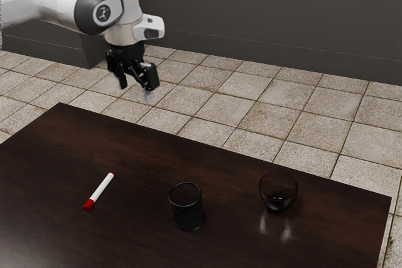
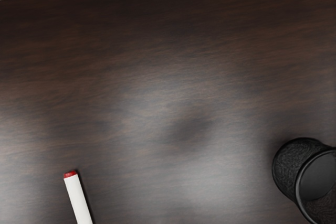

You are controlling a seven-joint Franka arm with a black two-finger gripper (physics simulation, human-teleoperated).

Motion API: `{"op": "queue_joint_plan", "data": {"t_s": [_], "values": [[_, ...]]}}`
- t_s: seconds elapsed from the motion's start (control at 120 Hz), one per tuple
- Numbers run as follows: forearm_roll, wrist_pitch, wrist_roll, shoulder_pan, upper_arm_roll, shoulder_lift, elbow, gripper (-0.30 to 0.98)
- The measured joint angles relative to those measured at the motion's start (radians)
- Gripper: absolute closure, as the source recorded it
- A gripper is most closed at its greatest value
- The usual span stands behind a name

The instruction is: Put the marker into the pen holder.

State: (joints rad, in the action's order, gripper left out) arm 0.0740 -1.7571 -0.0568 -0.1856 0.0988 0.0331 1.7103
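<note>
My gripper (image 1: 135, 92) hangs high above the table's far edge, its two fingers apart with nothing between them. A white marker with red ends (image 1: 100, 189) lies on the table on the exterior view's left. The black mesh pen holder (image 1: 187, 208) stands upright near the middle of the table. From the wrist camera, the marker (image 2: 78, 199) and the pen holder (image 2: 294, 169) lie well apart from each other, each partly cut off by the picture's edge.
A dark transparent bowl (image 1: 278, 191) stands on the brown wooden table (image 1: 144, 155), on the exterior view's right of the pen holder. Beyond the table's far edge is the tiled floor (image 1: 289, 105).
</note>
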Motion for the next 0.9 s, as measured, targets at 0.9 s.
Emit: {"op": "queue_joint_plan", "data": {"t_s": [0.9], "values": [[-0.053, -0.466, -0.189, 0.153, 0.167, 0.362, 0.279, 0.27]]}}
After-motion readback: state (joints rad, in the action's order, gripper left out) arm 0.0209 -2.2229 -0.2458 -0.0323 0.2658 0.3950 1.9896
